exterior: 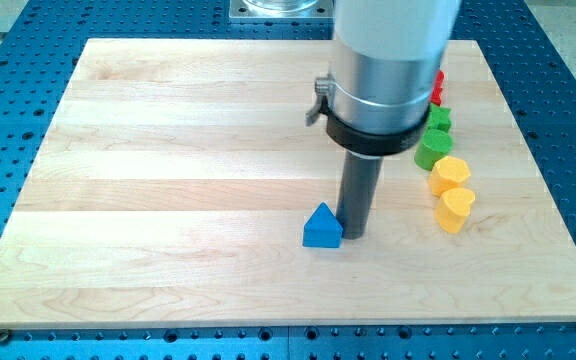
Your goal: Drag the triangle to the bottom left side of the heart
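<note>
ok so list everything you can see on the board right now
blue triangle: 1, blue, lower middle of the board
yellow heart: 1, yellow, right side, lowest in the column of blocks
yellow block: 1, yellow, just above the heart
green blocks: 2, green, above the yellow ones, shapes unclear
red blocks: 2, red, top of the column, mostly hidden by the arm
wooden board: 1, light wood, on a blue perforated table
my tip: 1, dark rod, against the triangle's right side

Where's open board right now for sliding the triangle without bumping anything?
The whole stretch to the view's left of the blue triangle is bare, as is the strip below it. My tip sits against its right side. Crowded: the right edge, with yellow heart, yellow block, green blocks.
</note>
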Tool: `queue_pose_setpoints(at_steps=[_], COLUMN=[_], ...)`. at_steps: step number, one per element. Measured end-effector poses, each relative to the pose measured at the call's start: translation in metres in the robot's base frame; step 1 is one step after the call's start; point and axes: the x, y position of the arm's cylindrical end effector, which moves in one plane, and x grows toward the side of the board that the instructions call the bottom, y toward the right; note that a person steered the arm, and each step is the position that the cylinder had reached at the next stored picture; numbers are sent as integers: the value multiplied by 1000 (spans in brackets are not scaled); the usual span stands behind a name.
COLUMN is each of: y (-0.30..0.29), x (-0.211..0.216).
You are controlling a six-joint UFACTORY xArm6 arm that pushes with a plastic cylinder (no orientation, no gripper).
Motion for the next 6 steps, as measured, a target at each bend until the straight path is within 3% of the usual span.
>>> queue_pose_setpoints(at_steps=[1, 3, 4, 6], y=[-36, -106, -116, -65], x=[-23, -2, 36, 11])
